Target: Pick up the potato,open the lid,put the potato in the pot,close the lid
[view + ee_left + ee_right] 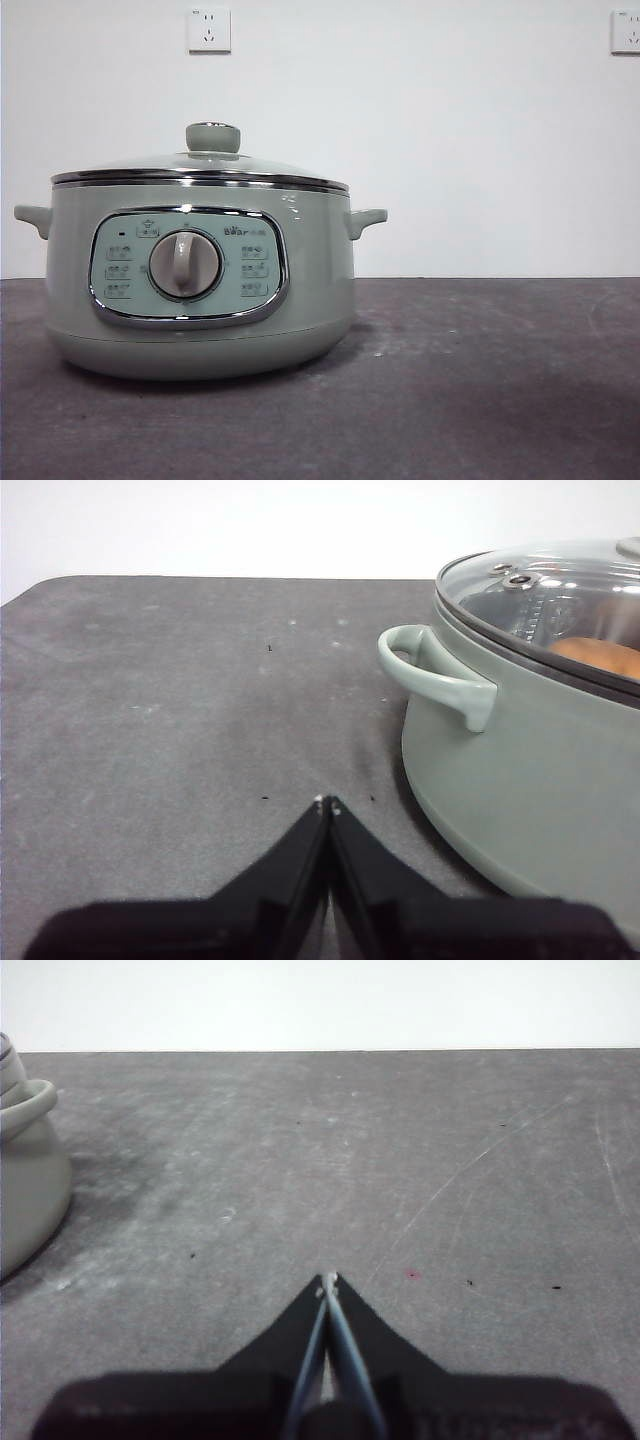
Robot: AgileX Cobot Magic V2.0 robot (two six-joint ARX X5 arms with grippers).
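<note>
Both grippers hung empty with jaws pressed together: left gripper beside the pot, near its side handle; right gripper farther off. Glass lid sat on the pot, potato inside

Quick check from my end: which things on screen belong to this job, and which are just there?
Job things:
- pot
- lid, sitting on the pot
- potato, seen through the lid, inside the pot
- left pincer, shut, beside the pot
- right pincer, shut, over bare table

Just there:
- table
- two wall sockets
</note>
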